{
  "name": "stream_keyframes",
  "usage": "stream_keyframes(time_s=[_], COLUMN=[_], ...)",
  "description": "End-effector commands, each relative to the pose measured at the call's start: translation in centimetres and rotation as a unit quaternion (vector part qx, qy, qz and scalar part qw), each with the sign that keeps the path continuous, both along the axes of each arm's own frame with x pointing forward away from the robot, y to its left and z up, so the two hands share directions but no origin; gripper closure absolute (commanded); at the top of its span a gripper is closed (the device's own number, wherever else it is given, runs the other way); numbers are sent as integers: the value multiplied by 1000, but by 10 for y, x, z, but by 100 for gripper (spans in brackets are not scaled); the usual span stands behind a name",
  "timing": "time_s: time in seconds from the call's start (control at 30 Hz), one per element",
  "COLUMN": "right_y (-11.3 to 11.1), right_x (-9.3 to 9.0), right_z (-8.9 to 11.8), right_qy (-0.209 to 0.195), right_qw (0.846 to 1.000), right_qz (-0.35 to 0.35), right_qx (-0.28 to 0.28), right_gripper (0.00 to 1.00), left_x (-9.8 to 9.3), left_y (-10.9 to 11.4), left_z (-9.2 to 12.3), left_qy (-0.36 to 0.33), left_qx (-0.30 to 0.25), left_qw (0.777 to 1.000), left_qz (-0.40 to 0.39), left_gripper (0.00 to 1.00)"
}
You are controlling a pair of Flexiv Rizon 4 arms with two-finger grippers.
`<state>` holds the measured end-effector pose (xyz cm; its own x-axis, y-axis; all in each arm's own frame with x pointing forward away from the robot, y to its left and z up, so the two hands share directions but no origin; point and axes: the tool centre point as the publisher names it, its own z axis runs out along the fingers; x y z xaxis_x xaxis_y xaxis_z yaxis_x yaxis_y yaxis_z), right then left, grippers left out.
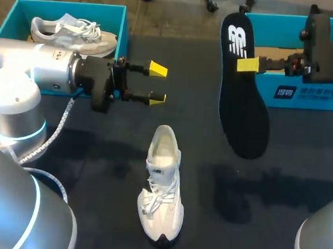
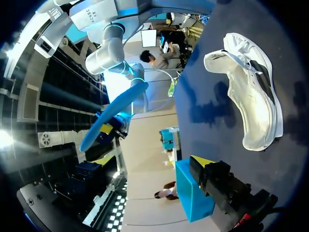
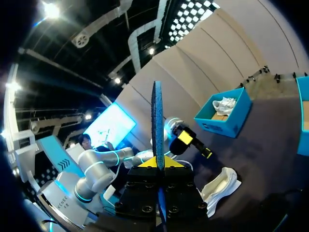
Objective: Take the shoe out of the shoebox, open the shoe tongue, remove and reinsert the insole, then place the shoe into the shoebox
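Note:
A white shoe [image 1: 162,185] stands upright on the dark table, toe toward the front edge, with its opening empty. It also shows in the left wrist view [image 2: 251,96] and the right wrist view [image 3: 219,186]. The black insole [image 1: 244,90] hangs in the air at the right, toe end down. My right gripper [image 1: 247,64] is shut on its upper part, and the insole [image 3: 157,125] runs edge-on between the yellow tips. My left gripper [image 1: 158,83] is open with nothing in it, above the table, behind and left of the shoe.
A teal shoebox [image 1: 123,17] at the back left holds a second pale shoe [image 1: 72,33]. Another teal shoebox [image 1: 313,93] stands at the back right, under my right arm [image 1: 328,50]. Dark table surface lies between the shoe and the boxes.

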<state>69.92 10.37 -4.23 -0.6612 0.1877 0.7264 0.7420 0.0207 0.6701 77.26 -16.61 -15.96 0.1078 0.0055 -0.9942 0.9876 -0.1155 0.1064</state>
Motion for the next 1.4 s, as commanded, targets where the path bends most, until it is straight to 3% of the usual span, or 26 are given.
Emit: stream_keyframes(time_s=[0.03,0.1,0.13,0.23,0.67,1.1,1.4], right_y=[-4,-7,-13,-17,-17,21,21], right_x=[44,56,76,93,93,133,133], right_z=[-18,-22,-30,-45,-45,-69,-69], right_qy=[22,32,61,139,139,215,215], right_qw=[1000,999,998,990,990,976,976], right_qz=[1,3,-2,-12,-12,-27,-27], right_qx=[3,-3,-7,-28,-28,12,12], right_gripper=[100,100,100,100,100,100,100], left_x=[0,0,0,0,0,6,9], left_y=[-1,-1,-1,-1,-1,-28,-27], left_z=[-1,-1,-1,-1,-1,3,13], left_qy=[-1,-1,-1,-1,-1,5,-11], left_qx=[0,0,0,0,0,-16,-20], left_qw=[1000,1000,1000,1000,1000,1000,999], left_qz=[0,0,0,0,0,27,38], left_gripper=[0,0,0,0,0,0,0])
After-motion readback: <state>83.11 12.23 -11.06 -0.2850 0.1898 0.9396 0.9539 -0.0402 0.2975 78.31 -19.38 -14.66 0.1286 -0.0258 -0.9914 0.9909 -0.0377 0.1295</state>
